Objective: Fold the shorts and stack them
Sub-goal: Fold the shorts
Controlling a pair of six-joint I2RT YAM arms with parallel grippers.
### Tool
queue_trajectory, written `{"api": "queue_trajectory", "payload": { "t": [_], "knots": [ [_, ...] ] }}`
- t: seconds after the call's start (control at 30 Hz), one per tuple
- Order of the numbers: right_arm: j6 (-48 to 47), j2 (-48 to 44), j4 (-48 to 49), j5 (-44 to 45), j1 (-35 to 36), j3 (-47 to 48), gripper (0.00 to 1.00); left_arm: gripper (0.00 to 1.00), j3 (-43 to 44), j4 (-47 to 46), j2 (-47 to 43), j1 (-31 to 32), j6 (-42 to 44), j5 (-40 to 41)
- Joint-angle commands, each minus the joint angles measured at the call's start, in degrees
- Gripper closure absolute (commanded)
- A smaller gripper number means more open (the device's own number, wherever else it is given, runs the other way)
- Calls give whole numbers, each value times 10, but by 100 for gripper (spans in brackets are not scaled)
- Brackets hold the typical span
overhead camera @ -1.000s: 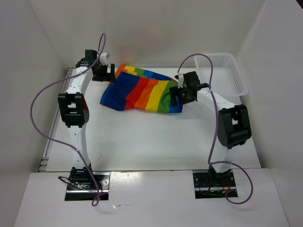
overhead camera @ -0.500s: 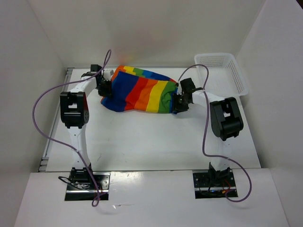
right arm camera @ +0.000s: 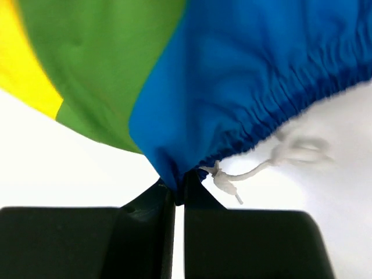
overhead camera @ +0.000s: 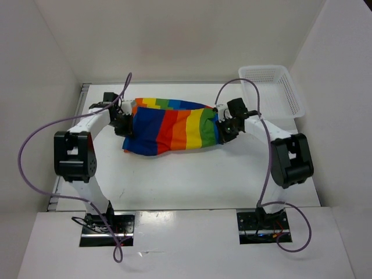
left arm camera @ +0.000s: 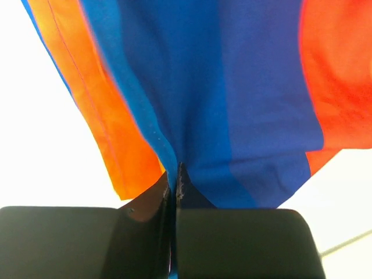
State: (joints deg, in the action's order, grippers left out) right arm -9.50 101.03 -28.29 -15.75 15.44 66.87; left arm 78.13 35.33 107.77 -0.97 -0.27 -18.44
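Toward twelve o'clock on the table (overhead camera: 192, 174), the shorts (overhead camera: 171, 128) stretch between the left gripper (overhead camera: 124, 124), clamped on their nine o'clock end, and the right gripper (overhead camera: 221, 129), clamped at three o'clock.

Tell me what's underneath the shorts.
Only the white table shows around the shorts, pinched at opposite ends by the left gripper and the right gripper. The drawstring shows beside the waistband. The table beneath the fabric's middle is covered, so nothing there can be checked.

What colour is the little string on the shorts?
White. The drawstring shows best in the right wrist view.
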Motion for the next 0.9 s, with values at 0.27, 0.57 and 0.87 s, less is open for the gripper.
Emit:
{"api": "queue_trajectory", "payload": {
  "t": [0.27,0.57,0.87],
  "knots": [
    [-185,-225,-186,-47,100,-53,0,24,-123,184,-225,-5,3,-37],
    [-170,-229,-45,32,93,-18,15,18,14,21,-169,-5,3,-17],
    [-156,-66,23,51,37,65,16,20,214,-11,96,0,3,-22]
  ]
}}
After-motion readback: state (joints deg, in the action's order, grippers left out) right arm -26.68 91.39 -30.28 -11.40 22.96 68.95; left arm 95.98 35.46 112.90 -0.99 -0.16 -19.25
